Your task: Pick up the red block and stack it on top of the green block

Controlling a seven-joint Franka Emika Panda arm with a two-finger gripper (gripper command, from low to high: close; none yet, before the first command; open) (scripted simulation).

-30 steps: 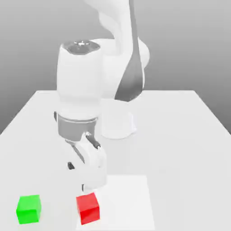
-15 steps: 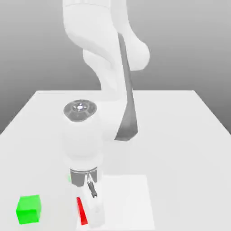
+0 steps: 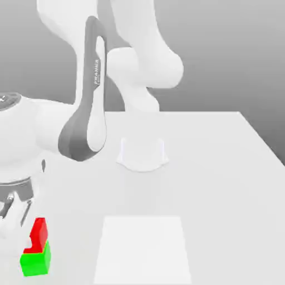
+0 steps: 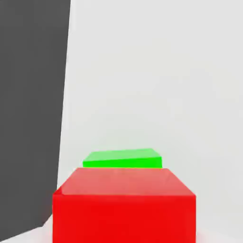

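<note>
From my station I had the claw [image 3: 28,243] closed on the red block [image 3: 39,236], its fingers parted only by the block's width, one against each of two opposite sides. The red block sat between the fingertips, partly hidden by the claw in the exterior view. The green block [image 3: 35,263] lay below the claw and its load, on the table [image 3: 222,195]; I could not tell whether the two blocks touched

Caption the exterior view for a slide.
Franka arm's gripper at the red block, just above the green block.
</note>
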